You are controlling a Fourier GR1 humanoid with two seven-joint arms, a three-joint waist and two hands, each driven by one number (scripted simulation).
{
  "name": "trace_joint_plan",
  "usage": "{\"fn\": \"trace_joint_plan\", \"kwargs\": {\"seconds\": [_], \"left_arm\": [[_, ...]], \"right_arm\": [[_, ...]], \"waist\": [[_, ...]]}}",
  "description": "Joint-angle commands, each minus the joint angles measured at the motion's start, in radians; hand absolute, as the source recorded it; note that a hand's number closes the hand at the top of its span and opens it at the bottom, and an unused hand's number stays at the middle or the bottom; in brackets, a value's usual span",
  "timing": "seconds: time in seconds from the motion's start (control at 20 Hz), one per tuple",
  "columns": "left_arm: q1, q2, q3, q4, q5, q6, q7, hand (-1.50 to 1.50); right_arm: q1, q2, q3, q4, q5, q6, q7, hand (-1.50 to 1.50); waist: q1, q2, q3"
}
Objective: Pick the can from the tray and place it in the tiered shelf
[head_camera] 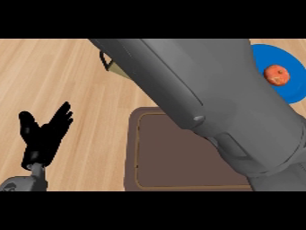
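Wooden counter point(49, 76), tray point(175, 152) and blue plate point(294, 76) partly behind grey forearm point(215, 103).

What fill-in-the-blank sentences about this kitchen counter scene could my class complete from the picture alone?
1. The orange-red fruit lies on a plate coloured ____.
2. The left hand rests with its fingers ____.
3. The brown tray lies on a counter made of ____.
4. The large grey forearm crosses above the ____.

Missing words: blue; open; wood; tray
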Motion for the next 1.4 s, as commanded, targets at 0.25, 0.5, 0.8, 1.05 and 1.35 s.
{"fn": "trace_joint_plan", "kwargs": {"seconds": [0.25, 0.5, 0.8, 1.05, 1.35], "left_arm": [[0.04, -0.009, -0.002, 0.014, -0.005, -0.002, 0.016, 0.0], [0.045, 0.002, 0.018, 0.013, 0.011, -0.025, 0.004, 0.0], [0.003, 0.003, 0.016, -0.002, 0.007, -0.019, 0.04, 0.0], [-0.008, -0.034, -0.001, 0.051, -0.026, -0.001, -0.011, 0.0], [-0.066, -0.026, 0.014, 0.066, -0.017, -0.003, 0.027, 0.0]], "right_arm": [[-0.034, 0.006, -0.089, 0.207, 0.007, -0.044, -0.001, 1.5], [-0.016, 0.006, -0.102, 0.245, 0.026, -0.075, -0.032, 1.5], [-0.001, -0.04, -0.13, 0.333, 0.042, -0.123, -0.124, 1.5], [-0.001, -0.048, -0.149, 0.33, 0.042, -0.14, -0.195, 1.5], [-0.026, -0.04, -0.165, 0.363, 0.051, -0.17, -0.205, 1.5]], "waist": [[-0.001, 0.009, -0.006], [-0.01, 0.005, -0.005], [0.009, 0.015, -0.006], [-0.003, 0.011, -0.005], [0.005, 0.017, -0.006]]}}
